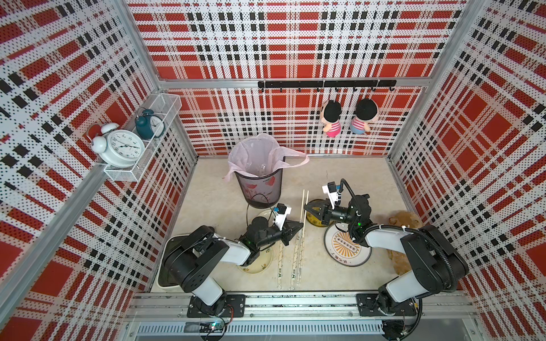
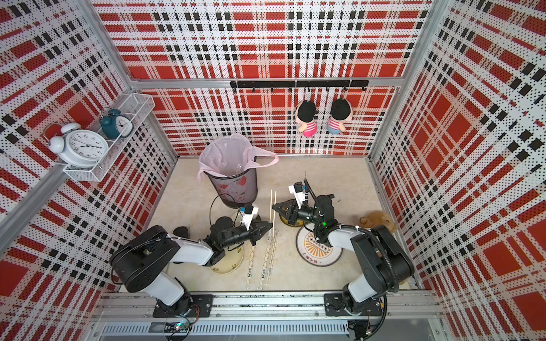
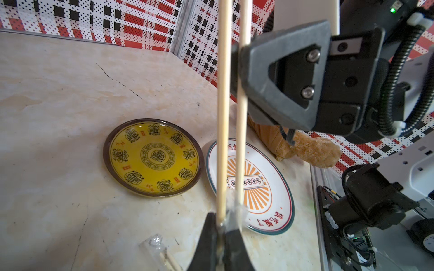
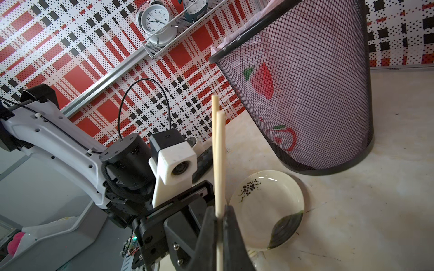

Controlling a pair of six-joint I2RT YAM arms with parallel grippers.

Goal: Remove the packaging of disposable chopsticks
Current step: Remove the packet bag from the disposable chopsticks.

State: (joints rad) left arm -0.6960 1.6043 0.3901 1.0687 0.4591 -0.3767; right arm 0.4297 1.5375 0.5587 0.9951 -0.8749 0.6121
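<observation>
Bright, even light; fisheye-warped edges

The disposable chopsticks are bare pale wood, matt and smooth. The packaging at their near end is thin clear plastic, crinkled and shiny. The left pincer and the right pincer both look like matt dark plastic, slightly grainy. The table has a smooth, cream, marble-look top with a dull sheen and a few dark scratches. The yellow plate and the white plate are glossy and glazed. On the far side, the bin is black wire mesh lined with a filmy pink plastic bag. The plush toy at the right is shaggy tan cloth.
</observation>
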